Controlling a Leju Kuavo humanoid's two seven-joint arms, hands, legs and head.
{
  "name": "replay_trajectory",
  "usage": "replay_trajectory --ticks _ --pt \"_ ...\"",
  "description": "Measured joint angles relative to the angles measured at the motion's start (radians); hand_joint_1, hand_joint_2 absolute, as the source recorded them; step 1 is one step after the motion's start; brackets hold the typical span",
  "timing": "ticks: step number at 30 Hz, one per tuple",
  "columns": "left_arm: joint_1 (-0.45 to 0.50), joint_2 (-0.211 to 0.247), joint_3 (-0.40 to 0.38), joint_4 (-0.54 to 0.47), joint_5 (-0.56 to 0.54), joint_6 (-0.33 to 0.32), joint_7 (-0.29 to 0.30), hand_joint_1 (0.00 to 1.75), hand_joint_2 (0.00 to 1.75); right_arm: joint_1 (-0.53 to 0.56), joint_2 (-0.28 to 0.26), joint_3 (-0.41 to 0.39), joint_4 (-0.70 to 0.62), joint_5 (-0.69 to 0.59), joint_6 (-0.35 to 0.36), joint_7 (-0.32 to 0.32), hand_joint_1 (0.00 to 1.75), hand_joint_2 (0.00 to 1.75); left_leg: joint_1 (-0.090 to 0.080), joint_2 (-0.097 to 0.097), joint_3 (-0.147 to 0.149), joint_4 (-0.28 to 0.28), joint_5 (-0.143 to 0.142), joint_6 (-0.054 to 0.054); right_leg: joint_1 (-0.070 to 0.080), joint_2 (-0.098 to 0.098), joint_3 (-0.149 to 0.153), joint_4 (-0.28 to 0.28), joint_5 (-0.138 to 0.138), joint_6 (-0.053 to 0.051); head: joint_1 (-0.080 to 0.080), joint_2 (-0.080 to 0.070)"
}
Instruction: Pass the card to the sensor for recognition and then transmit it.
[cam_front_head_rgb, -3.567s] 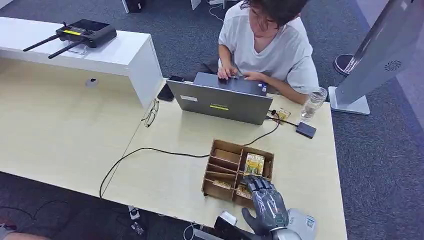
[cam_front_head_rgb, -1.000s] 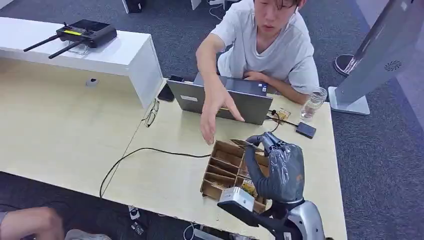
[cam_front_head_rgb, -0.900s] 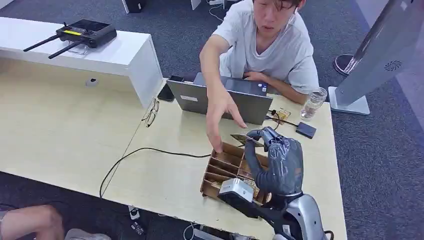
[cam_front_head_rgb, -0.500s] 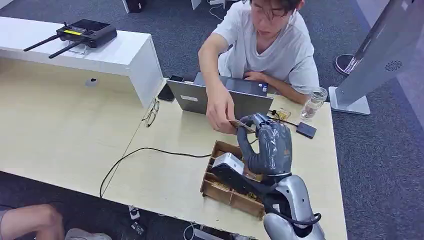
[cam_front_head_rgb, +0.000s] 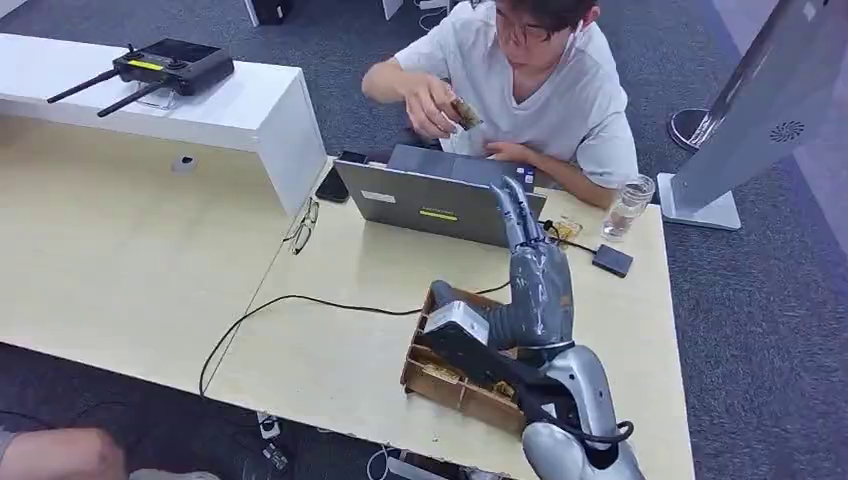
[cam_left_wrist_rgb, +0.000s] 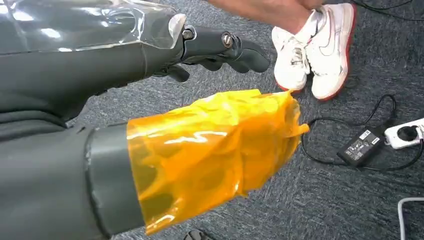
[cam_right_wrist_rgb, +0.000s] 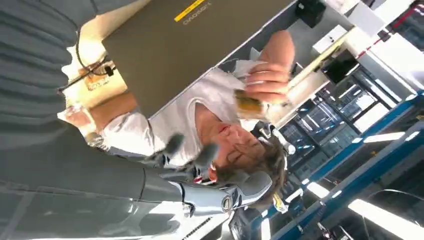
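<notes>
Card (cam_front_head_rgb: 463, 112): small, yellowish-brown, pinched in person's hand (cam_front_head_rgb: 434, 103), raised at chest height behind laptop (cam_front_head_rgb: 440, 203), tilted. More cards (cam_front_head_rgb: 440, 371) lie in wooden divider box (cam_front_head_rgb: 455, 390) on worktop (cam_front_head_rgb: 330, 300).

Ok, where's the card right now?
The card is in the person's raised hand, up behind the laptop in the head view. The right hand is stretched toward it, fingers apart, holding nothing.
</notes>
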Motion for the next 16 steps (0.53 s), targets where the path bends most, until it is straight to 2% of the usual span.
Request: replay_trajectory --ticks 9,13,16 --pt "0.003 0.0 0.0 0.0 0.004 0.015 0.012 0.0 0.0 0.07 0.0 0.0 -0.12 -0.212 0.008 -0.157 0.0 0.0 0.0 0.0 0.0 0.0 0.0 0.0 0.0 0.0 0.0 0.0 0.0 0.0 0.0 0.0" --pt "0.01 0.0 0.0 0.0 -0.001 0.026 0.023 0.0 0.0 0.107 -0.013 0.002 -0.183 -0.44 0.098 -0.252 0.0 0.0 0.0 0.0 0.0 0.0 0.0 0.0 0.0 0.0 0.0 0.0 0.0 0.0 0.001 0.0" --pt "0.013 0.0 0.0 0.0 -0.012 0.035 0.029 0.0 0.0 0.136 -0.034 0.003 -0.216 -0.643 0.22 -0.309 0.0 0.0 0.0 0.0 0.0 0.0 0.0 0.0 0.0 0.0 0.0 0.0 0.0 0.0 0.0 0.0"
